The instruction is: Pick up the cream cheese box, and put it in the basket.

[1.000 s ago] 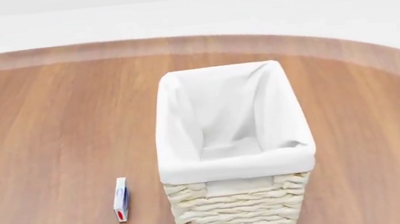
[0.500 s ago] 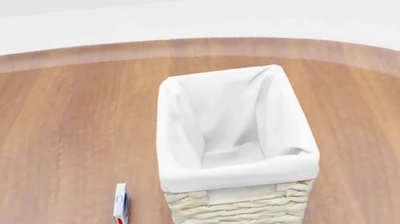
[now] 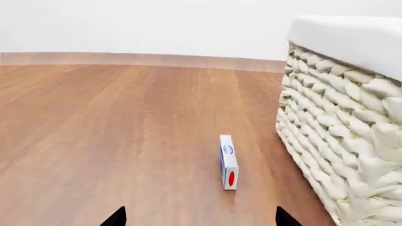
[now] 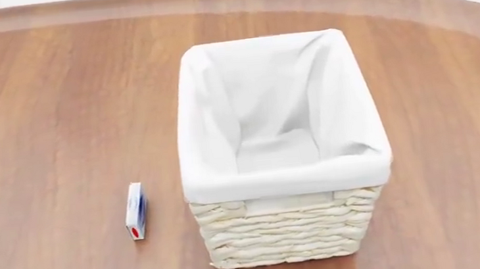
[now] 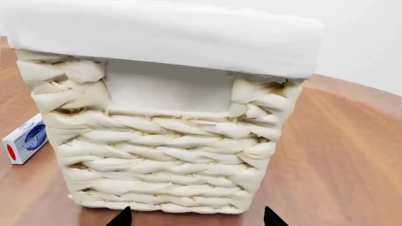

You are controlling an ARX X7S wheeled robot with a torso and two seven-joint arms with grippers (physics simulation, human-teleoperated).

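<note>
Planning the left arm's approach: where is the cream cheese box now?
In the head view, the cream cheese box stands on edge on the table, just left of the basket, not touching it.

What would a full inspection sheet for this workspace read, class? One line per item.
Surface: round wooden table, bare wood around the items.
Job's things: cream cheese box standing on edge, beside the wicker basket but apart from it; basket upright, its liner holds nothing.
Clutter: nothing seen.
Grippers: left claw open, behind the box; right claw open, facing the basket wall.
Cables: nothing seen.
Surroundings: plain white backdrop.
</note>
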